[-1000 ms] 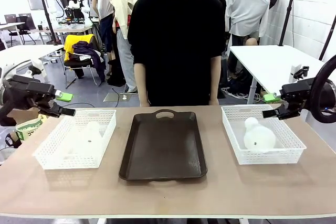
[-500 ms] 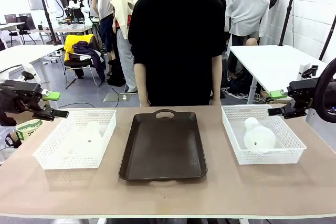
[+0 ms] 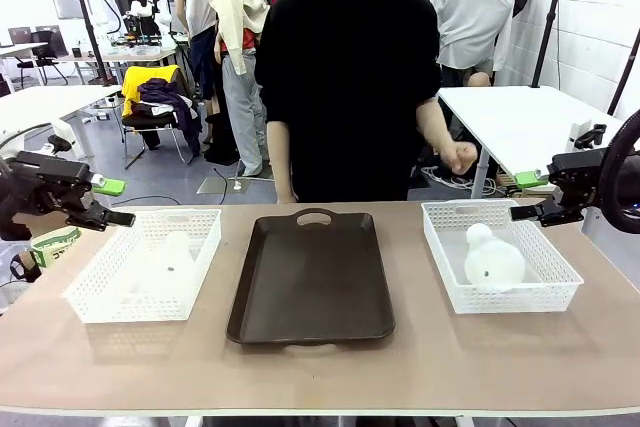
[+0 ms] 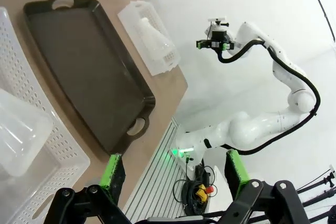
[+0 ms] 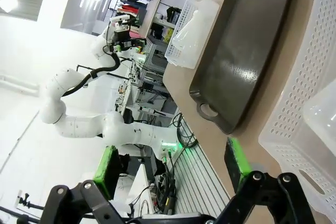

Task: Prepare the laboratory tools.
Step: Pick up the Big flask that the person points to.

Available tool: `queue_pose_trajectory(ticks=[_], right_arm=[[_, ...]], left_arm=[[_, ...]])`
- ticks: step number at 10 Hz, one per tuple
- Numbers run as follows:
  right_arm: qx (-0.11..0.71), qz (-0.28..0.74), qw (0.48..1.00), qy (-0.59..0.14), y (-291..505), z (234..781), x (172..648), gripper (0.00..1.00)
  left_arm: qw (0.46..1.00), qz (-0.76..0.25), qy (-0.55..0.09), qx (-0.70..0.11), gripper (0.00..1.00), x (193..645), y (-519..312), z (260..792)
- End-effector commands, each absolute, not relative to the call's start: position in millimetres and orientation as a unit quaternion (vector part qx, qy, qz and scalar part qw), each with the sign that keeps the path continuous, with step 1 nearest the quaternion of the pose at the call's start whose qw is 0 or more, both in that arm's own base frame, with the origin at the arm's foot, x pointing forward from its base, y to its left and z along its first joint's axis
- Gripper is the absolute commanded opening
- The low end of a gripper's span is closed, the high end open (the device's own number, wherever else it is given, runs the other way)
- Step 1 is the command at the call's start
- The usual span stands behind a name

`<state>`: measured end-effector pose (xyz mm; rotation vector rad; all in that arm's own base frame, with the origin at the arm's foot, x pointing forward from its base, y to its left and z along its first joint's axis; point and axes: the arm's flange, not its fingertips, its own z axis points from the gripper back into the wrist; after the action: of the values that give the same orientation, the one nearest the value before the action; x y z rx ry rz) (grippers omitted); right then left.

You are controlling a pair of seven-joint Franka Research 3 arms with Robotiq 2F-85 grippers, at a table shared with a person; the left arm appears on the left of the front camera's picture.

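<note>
Front: left flask (image 3: 170, 259) and right flask (image 3: 490, 259) lie in their baskets (image 3: 90, 305) either side of the tray (image 3: 310, 287); left fingers (image 3: 110, 186) and right fingers (image 3: 520, 181) hang apart near the table's (image 3: 320, 367) ends. Left wrist: flask close below. Right wrist: likewise. Picking not yet begun, I reckon; next, descend on a neck

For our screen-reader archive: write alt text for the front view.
Frosted conical flasks sit in white mesh baskets either side of a dark brown tray: left flask in left basket, right flask in right basket. The left gripper and right gripper hover open at the outer sides; a person in black stands opposite.
</note>
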<state>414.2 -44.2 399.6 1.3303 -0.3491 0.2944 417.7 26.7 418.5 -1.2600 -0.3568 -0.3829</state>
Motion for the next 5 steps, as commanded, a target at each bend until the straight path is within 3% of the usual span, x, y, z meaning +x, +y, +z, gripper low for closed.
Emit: queue_pose_trajectory(ticks=[1,5], right_arm=[[0.61,0.135,0.764,-0.161,-44.0,399.6,414.6,1.0],[0.61,0.135,0.764,-0.161,-44.0,399.6,414.6,1.0]], left_arm=[[0.758,-0.184,-0.16,-0.606,1.0,412.8,30.3,419.1],[0.758,-0.184,-0.16,-0.606,1.0,412.8,30.3,419.1]])
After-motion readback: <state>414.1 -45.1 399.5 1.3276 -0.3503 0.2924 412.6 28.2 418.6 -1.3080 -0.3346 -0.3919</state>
